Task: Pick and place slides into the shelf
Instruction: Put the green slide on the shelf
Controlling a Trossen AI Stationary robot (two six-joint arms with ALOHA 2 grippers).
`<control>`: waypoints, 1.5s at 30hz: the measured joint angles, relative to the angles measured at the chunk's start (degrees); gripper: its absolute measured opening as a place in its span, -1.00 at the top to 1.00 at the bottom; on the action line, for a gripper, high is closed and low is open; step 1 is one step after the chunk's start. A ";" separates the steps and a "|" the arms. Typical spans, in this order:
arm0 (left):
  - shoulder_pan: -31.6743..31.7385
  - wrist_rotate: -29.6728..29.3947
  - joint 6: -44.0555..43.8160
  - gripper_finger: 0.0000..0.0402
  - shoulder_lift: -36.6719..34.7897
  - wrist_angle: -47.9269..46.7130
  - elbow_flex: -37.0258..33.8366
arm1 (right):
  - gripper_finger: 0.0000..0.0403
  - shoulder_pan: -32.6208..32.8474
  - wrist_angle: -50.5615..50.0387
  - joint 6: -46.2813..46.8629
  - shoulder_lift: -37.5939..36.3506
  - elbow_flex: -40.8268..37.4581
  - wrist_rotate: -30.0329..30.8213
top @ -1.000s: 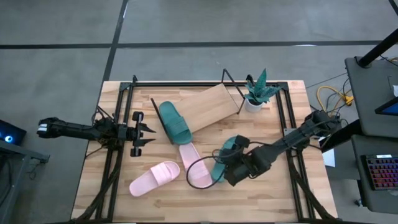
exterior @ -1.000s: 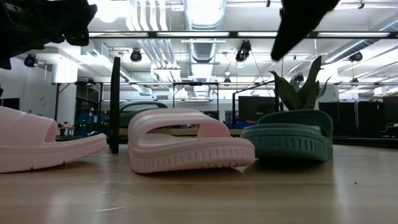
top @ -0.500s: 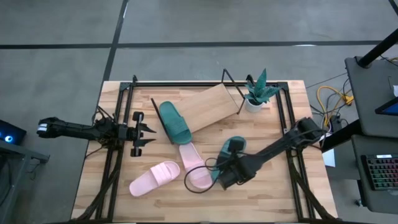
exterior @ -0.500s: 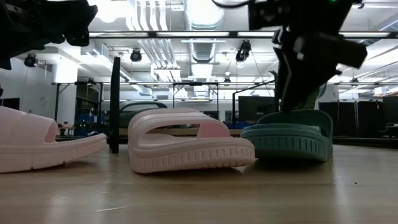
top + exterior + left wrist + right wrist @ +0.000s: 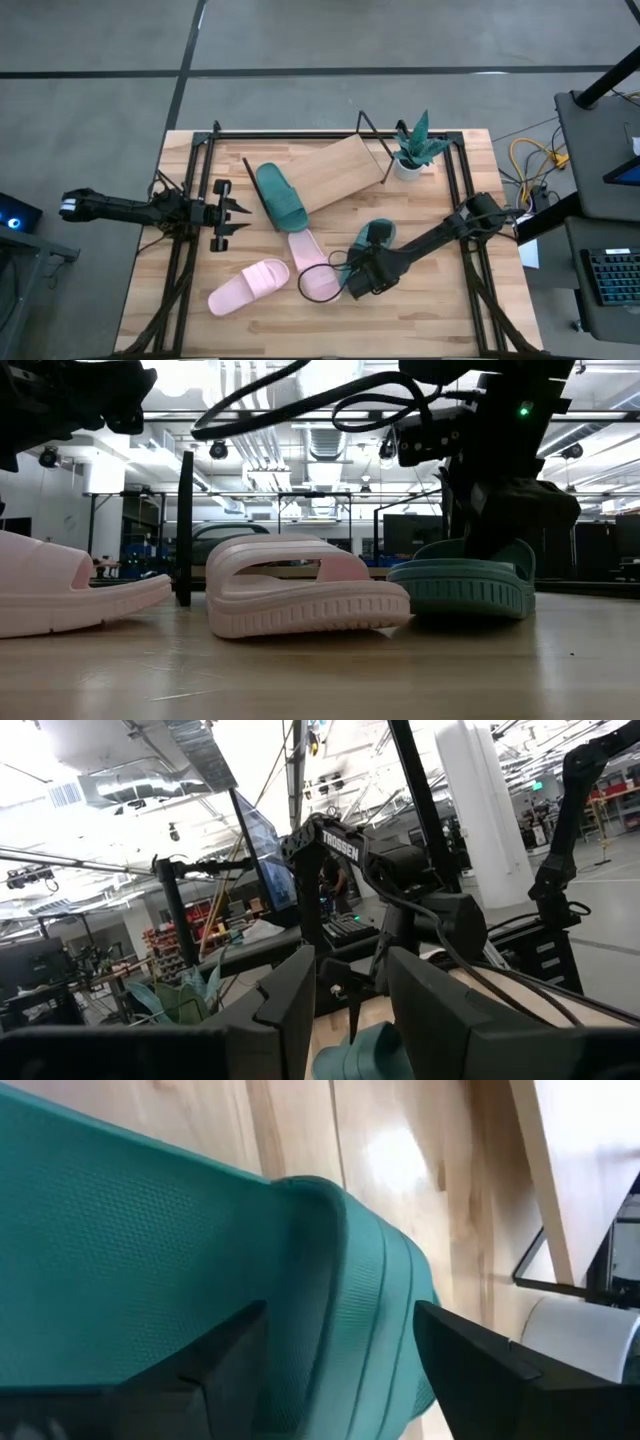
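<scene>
One dark green slide [image 5: 372,240] lies flat on its sole right of the table's middle. My right gripper [image 5: 352,283] stands open over its strap, slanting down, one finger on each side of a raised green edge [image 5: 335,1270]. A second green slide [image 5: 280,197] rests on the left end of the slanted shelf [image 5: 345,170]. Two pink slides [image 5: 250,285] [image 5: 315,262] lie on the table near the front. My left gripper [image 5: 238,215] waits open at the table's left, level, with nothing between its fingers. My right gripper straddles the green slide's raised edge [image 5: 335,1270], coming from above at a slant, one finger [image 5: 215,1365] over the textured green surface and the other [image 5: 480,1365] outside it. Whether the fingers touch the slide I cannot tell. The slide lies on the table.
A potted plant [image 5: 413,152] stands at the far right by the shelf's wire frame [image 5: 375,140]. A black cable loop [image 5: 312,278] hangs over the nearer pink slide. Black frame rails [image 5: 180,260] run along both table sides. Bare wood shows along the near edge.
My right gripper has come down and toward the table's left, tipping further downward, until its fingers stand around the green slide's strap. The slides and my left gripper have stayed where they were.
</scene>
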 joint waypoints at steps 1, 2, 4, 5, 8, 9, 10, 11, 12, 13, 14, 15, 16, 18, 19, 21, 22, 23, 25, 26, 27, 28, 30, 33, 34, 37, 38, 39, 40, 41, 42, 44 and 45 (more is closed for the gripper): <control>0.00 0.01 0.00 0.43 0.01 0.03 0.01 | -0.14 0.00 -0.20 0.28 -0.02 0.02 0.02; 0.01 0.01 0.00 0.43 0.02 0.02 0.01 | -0.11 0.00 -0.33 0.59 -0.12 0.01 0.03; 0.00 0.01 0.00 0.43 0.00 -0.01 -0.01 | -0.04 0.06 -0.61 1.40 -0.40 0.00 0.01; -0.01 0.01 0.00 0.43 0.01 0.03 -0.01 | -0.01 0.07 -0.65 1.50 -0.56 0.00 0.00; 0.01 -0.01 -0.02 0.43 0.02 0.00 -0.01 | 0.11 0.07 -0.97 1.47 -1.03 0.00 0.02; 0.01 0.01 0.00 0.43 0.02 0.03 -0.01 | 0.15 0.07 -1.02 1.47 -1.03 0.00 0.00; 0.00 0.01 -0.01 0.43 0.02 0.00 0.00 | 0.20 0.07 -1.20 1.50 -1.03 0.00 -0.02; 0.00 0.01 -0.02 0.43 0.02 -0.01 0.01 | 0.24 0.07 -1.24 1.50 -1.03 0.00 -0.04; 0.00 0.01 -0.02 0.43 0.02 0.01 -0.01 | 0.29 0.07 -1.29 1.50 -1.09 0.00 -0.04; 0.01 0.01 -0.02 0.43 0.02 0.01 0.01 | 0.33 0.08 -1.30 1.50 -1.09 0.00 -0.04; 0.01 0.01 -0.02 0.43 0.02 -0.01 0.01 | 0.37 0.09 -1.32 1.50 -1.09 0.00 -0.07; 0.00 0.01 -0.02 0.43 0.02 0.01 0.00 | 0.41 0.09 -1.32 1.50 -1.09 0.00 -0.11; 0.01 0.00 -0.02 0.43 0.07 0.01 0.01 | 0.45 0.09 -1.34 1.50 -1.09 0.00 -0.24; 0.00 0.01 -0.02 0.43 0.07 -0.01 0.00 | 0.53 0.09 -1.49 1.50 -1.09 0.00 -0.46; -0.01 0.01 -0.02 0.43 0.05 0.01 -0.01 | 0.57 0.09 -1.52 1.50 -1.09 0.00 -0.55; 0.00 0.01 -0.02 0.43 0.04 -0.01 0.01 | 0.65 0.09 -1.66 1.52 -1.10 0.00 -0.64; 0.01 0.01 -0.04 0.43 0.04 0.00 0.00 | 0.68 0.09 -1.69 1.52 -1.11 0.00 -0.68; -0.01 0.01 -0.04 0.43 0.04 0.01 0.01 | 0.72 0.09 -1.71 1.57 -1.11 0.00 -0.70; 0.01 0.01 -0.04 0.43 0.04 0.01 0.01 | 0.78 0.09 -1.84 2.30 -1.11 0.00 -0.70; 0.01 0.01 -0.04 0.43 0.07 0.01 0.00 | 0.81 0.09 -2.09 2.89 -1.16 0.00 -0.70; 0.00 0.01 -0.04 0.43 0.07 -0.01 -0.01 | 0.84 0.09 -2.68 3.44 -1.18 0.07 -0.67; -0.01 0.01 -0.04 0.43 0.07 0.00 0.01 | 0.88 0.09 -3.55 3.85 -1.18 0.27 -0.56; 0.00 0.01 -0.04 0.43 0.04 -0.01 -0.01 | 0.93 0.20 -5.58 4.09 -1.18 0.87 -0.50; -0.01 0.01 -0.04 0.43 0.02 0.01 -0.01 | 0.94 0.56 -7.82 4.12 -1.20 2.56 -0.44; 0.00 0.01 -0.04 0.43 0.02 0.00 0.00 | 0.93 0.71 -8.36 4.10 -1.24 3.37 -0.41; 0.00 0.01 -0.04 0.43 0.07 0.00 0.00 | 0.93 1.30 -10.00 4.12 -1.33 6.41 0.63; 0.00 0.01 -0.04 0.43 0.07 -0.01 0.01 | 0.93 1.64 -10.72 4.10 -1.33 7.55 1.54; 0.00 0.01 -0.04 0.43 0.06 -0.01 0.00 | 0.93 1.96 -11.15 4.10 -1.36 8.69 2.80; -0.01 0.01 -0.04 0.43 0.04 0.01 0.01 | 0.93 2.29 -11.48 4.10 -1.40 9.90 4.15; 0.01 0.01 -0.04 0.43 0.02 0.01 -0.01 | 0.93 2.67 -11.93 4.10 -1.40 11.23 5.59; -0.01 0.01 -0.04 0.43 0.02 0.02 0.00 | 0.93 3.06 -12.53 4.10 -1.48 12.58 7.00; 0.01 0.01 -0.04 0.43 0.02 0.03 -0.01 | 0.94 3.95 -14.25 4.10 -1.59 15.43 9.56; 0.01 0.01 -0.04 0.43 0.02 0.05 0.01 | 0.94 4.41 -15.13 4.10 -1.64 16.83 11.05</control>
